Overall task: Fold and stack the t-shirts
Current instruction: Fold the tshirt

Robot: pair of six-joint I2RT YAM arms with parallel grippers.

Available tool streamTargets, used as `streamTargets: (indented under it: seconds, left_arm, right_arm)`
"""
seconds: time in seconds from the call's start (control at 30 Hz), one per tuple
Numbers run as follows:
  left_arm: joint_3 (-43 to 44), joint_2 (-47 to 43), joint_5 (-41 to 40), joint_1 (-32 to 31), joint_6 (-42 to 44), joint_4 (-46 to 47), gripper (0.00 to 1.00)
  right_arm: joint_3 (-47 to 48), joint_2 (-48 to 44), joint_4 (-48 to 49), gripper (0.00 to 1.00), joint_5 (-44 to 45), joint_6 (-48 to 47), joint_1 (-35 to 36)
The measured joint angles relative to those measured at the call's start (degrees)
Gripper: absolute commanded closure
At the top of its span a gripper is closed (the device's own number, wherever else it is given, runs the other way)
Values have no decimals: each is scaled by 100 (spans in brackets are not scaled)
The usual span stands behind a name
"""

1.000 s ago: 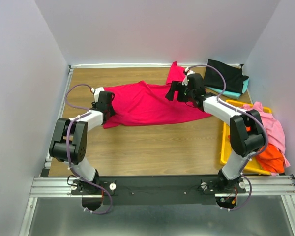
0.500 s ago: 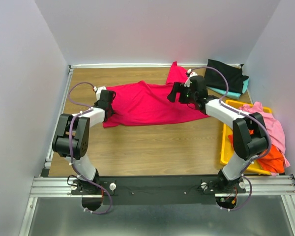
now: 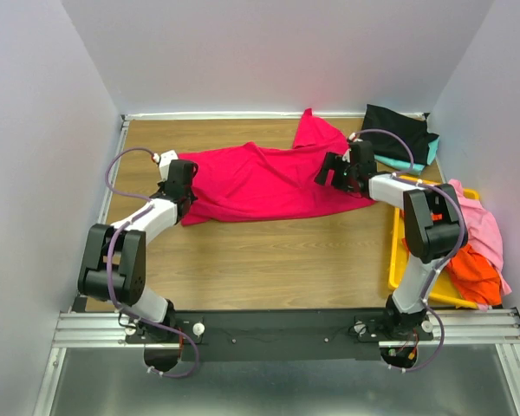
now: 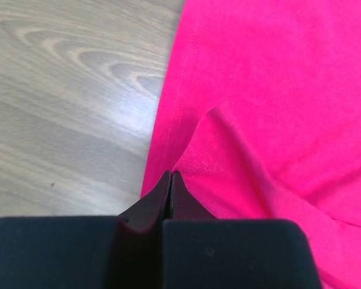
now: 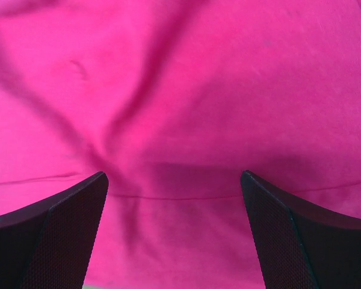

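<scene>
Centre left, on wood-grain worktop: left tool, clenched on the stitched hem of the crimson t-shirt, soft knit pinched up into a small peak. Mid-frame: same shirt, spread wide, rumpled in shallow folds. Right of centre: right tool, released, jaws wide apart over the cloth. Upper right: folded black t-shirt on teal t-shirt. Right edge: pink t-shirt and orange t-shirt heaped in yellow plastic bin.

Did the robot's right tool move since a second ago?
Yes. The right tool slid to the right across the red shirt, and it is now closer to the yellow bin.
</scene>
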Motion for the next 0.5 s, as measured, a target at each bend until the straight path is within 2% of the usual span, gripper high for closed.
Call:
streamTargets:
  seconds: [0.5]
  left_arm:
    - [-660,-1067,-66,31,-605,-267,100]
  right_arm:
    - [205,402,210,2,-109,225,-476]
